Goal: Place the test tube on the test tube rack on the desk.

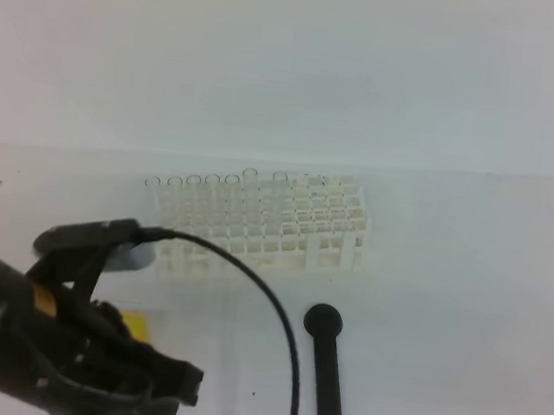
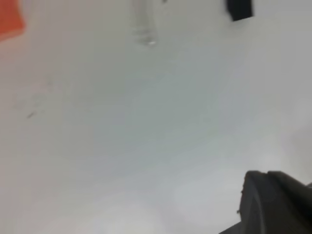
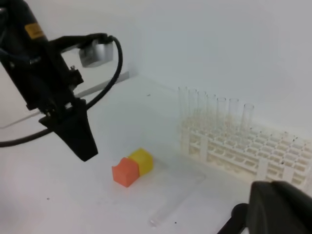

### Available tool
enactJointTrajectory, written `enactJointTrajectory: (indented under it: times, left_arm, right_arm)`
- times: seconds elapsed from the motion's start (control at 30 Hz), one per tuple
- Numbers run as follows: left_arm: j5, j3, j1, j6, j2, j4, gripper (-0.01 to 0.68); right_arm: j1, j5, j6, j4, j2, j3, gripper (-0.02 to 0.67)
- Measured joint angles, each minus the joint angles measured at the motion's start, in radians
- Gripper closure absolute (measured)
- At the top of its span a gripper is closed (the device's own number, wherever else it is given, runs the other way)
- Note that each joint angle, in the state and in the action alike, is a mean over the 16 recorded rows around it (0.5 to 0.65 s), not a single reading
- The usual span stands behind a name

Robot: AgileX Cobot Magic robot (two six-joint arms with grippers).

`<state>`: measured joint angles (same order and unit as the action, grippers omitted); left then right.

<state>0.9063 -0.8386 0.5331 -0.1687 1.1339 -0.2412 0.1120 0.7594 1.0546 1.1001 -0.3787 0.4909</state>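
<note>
- desk [image 1: 463, 314]: plain white top, carries everything in view.
- left arm: big black mass low on the left of the high view, cable looping off it; in the right wrist view it hangs above the blocks.
- left gripper [image 3: 80, 139]: fingers look drawn together into a dark wedge pointing down, nothing between them; clear of the desk, not touching the tube. Its own camera shows only one dark finger corner, so the gap can't be confirmed there.
- test tube rack [image 1: 285, 230]: white lattice, stands at the middle of the desk behind the other items; a row of clear tubes already upright along one edge, many holes free.
- right gripper [image 3: 278, 209]: only a blurred dark bulk at the bottom right of its own view; opening can't be told, nothing seen held.
- black tool [image 1: 325, 361]: round-headed, lying flat in front of the rack, just right of the tube.
- orange block [image 3: 125, 171] and yellow block [image 3: 142, 160]: touching each other, left of the tube.
- test tube [image 3: 175, 201]: lying flat on the desk between the blocks and the black tool, in front of the rack; faint, hard to trace.
- Step, as judged: approach, pick not yet made.
- Next calls for: left gripper spread, lowered over the tube across its length, closing gently on the glass, then lift, turn upright, drop into a free hole.
</note>
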Motion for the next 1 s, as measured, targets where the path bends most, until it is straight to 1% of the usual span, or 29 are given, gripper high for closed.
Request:
enactJointTrajectory:
  times: [0.23,0.5,0.73,1.0]
  left_arm:
    - [0.018,-0.053,0.0,0.106,0.025,-0.065,0.674]
    - [0.027,-0.07,0.0,0.168,0.025,-0.062,0.674]
    - [0.042,-0.07,0.0,0.164,0.026,-0.073,0.674]
    - [0.047,-0.07,0.0,0.121,0.027,-0.154,0.674]
  right_arm:
    - [0.0,0.0,0.0,0.029,0.0,0.0,0.65]
    - [0.0,0.0,0.001,0.064,0.0,0.0,0.65]
    - [0.0,-0.005,0.028,0.057,0.0,0.0,0.65]
    - [0.0,-0.04,0.081,0.016,0.0,0.0,0.65]
